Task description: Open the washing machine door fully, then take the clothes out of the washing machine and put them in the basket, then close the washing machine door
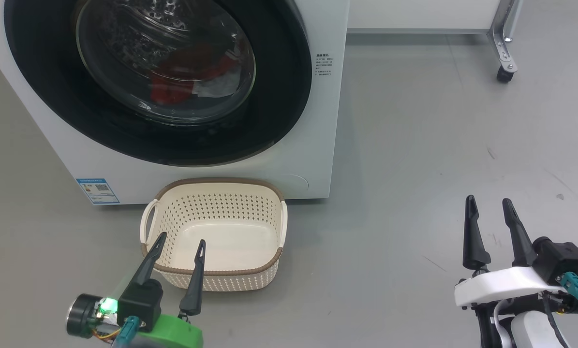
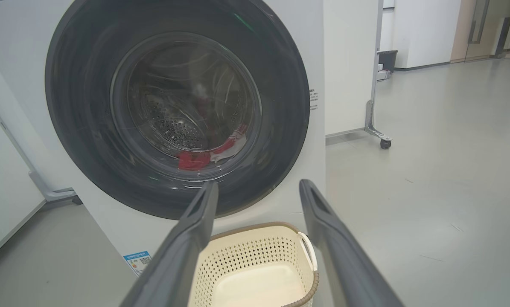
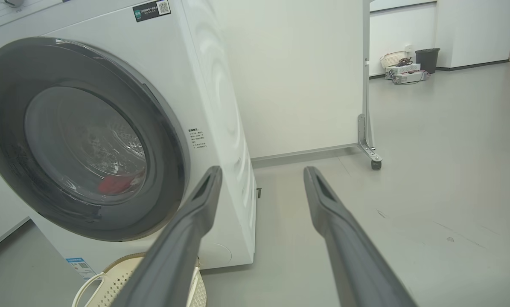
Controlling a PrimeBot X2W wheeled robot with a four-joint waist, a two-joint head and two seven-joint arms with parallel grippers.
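The white washing machine [image 1: 318,121] stands ahead with its round black-rimmed door [image 1: 279,96] shut flush against the front. Red and white clothes [image 1: 172,89] lie in the drum behind the glass window, also seen as red clothes [image 2: 193,160] in the left wrist view. An empty cream basket [image 1: 216,278] sits on the floor right against the machine's base. My left gripper [image 1: 180,237] is open, hanging over the basket's near rim. Open too, my right gripper [image 1: 489,201] hovers over bare floor well to the right of the machine.
Grey floor spreads to the right. A wheeled metal frame leg [image 1: 505,72] of a white partition stands at the back right. A blue label [image 1: 97,190] marks the machine's lower left front. A dark bin [image 3: 427,59] stands far off by the wall.
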